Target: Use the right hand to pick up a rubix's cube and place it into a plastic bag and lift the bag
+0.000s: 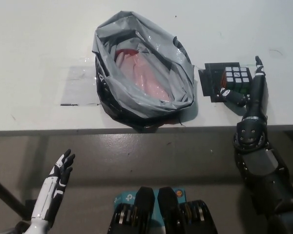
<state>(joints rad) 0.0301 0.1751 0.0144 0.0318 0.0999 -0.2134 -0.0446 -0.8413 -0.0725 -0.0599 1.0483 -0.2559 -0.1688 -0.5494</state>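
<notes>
The black right hand (247, 90) is held above the white table (39, 39) against the right side of the Rubik's cube (236, 78), fingers spread around it, one at its near edge and others along its far right side; whether it grips the cube I cannot tell. The cube sits square to the table edge on a dark pad (211, 84), just right of the open grey plastic bag (144, 73), whose long axis runs from far left to near right. The white left hand (61, 173) rests open below the table edge at the lower left.
</notes>
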